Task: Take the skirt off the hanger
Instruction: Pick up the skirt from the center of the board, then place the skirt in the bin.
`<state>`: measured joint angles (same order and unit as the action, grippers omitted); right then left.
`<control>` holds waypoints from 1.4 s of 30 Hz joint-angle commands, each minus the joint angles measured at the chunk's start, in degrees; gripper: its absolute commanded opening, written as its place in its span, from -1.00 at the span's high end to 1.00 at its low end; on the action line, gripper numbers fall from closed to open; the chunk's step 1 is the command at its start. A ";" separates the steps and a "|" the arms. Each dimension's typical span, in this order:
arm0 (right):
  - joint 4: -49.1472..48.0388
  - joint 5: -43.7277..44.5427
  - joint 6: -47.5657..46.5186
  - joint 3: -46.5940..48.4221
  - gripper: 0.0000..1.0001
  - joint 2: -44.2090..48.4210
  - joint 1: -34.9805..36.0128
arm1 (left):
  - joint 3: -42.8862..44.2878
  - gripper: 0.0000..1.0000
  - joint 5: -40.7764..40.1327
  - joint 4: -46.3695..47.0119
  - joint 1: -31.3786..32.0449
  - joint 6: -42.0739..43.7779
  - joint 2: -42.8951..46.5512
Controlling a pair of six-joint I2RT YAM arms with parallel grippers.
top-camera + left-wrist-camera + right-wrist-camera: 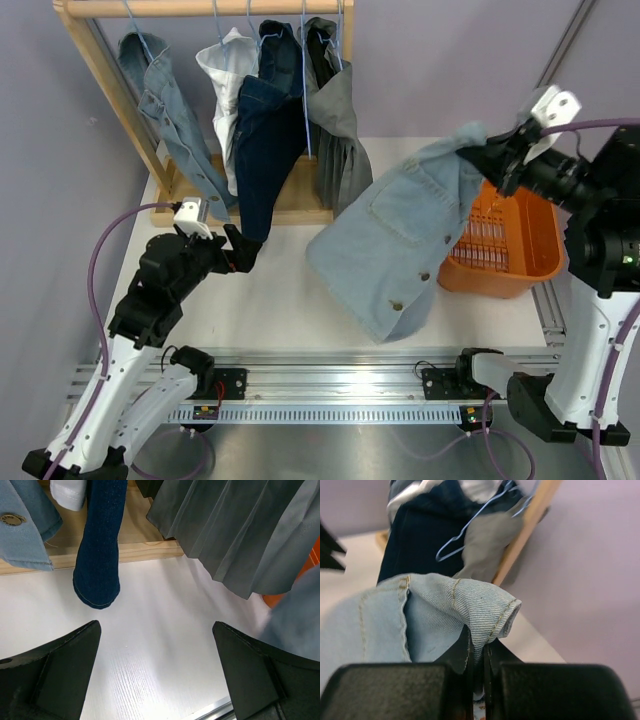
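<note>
The denim skirt hangs slantwise just left of the orange basket. One waistband corner is up by the basket's far rim and the hem points down toward the table's near edge. The right gripper pinches that corner. Farther left of the basket is open tabletop, then the left gripper, jaws spread wide, below the clothes rack.

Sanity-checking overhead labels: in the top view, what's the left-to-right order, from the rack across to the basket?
light denim shirt → white garment → dark blue denim garment → grey pleated garment → pale denim garment, pinched by the right gripper → orange basket
</note>
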<state>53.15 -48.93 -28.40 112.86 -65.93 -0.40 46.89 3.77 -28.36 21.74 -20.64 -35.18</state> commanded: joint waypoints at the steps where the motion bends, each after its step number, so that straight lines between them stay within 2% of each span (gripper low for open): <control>1: -14.81 2.44 17.93 5.78 1.00 -3.22 -5.21 | 2.59 -0.98 0.89 4.01 -0.03 2.27 -0.07; 3: -16.58 1.91 22.33 8.76 1.00 -5.94 -8.19 | 2.41 -0.98 0.63 3.84 -0.03 2.71 0.46; 6: -18.33 7.07 26.28 10.45 1.00 -7.37 -10.22 | 2.32 -0.98 0.01 2.96 0.06 3.41 1.51; 10: -24.31 13.76 32.35 12.90 1.00 -9.38 -20.12 | 2.24 -0.98 -1.13 2.08 0.06 3.94 3.01; 17: -26.86 16.05 37.89 24.42 1.00 -17.91 -31.22 | 2.24 -0.98 -1.05 1.29 0.06 4.47 3.98; 23: -30.47 18.95 36.41 23.11 1.00 -20.90 -33.08 | 2.15 -0.98 -1.40 1.11 0.06 4.91 4.33; 28: -30.56 17.12 34.30 21.62 1.00 -22.49 -33.08 | 2.32 -0.98 -0.87 1.99 0.06 5.09 3.45; 31: -31.17 11.94 33.24 13.56 1.00 -20.21 -33.08 | 2.50 -0.98 -0.35 2.52 0.06 5.18 2.75; 32: -32.56 10.79 32.80 7.18 1.00 -19.24 -33.08 | 2.59 -0.98 -0.17 2.87 0.06 5.18 2.57; 36: -33.72 6.66 30.70 -8.15 1.00 -13.36 -32.30 | 2.68 -0.98 0.62 3.31 0.06 5.52 1.78; 40: -29.87 4.28 23.07 -21.25 1.00 -9.49 -28.17 | 3.29 -0.98 1.50 3.57 -0.03 6.14 0.38; 42: -25.74 3.66 20.15 -27.58 1.00 -7.56 -23.87 | 3.55 -0.98 1.77 4.19 0.06 6.23 -0.33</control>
<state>25.58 -40.69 -1.78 89.54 -79.07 -28.73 47.77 3.99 -28.32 21.74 -15.86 -34.63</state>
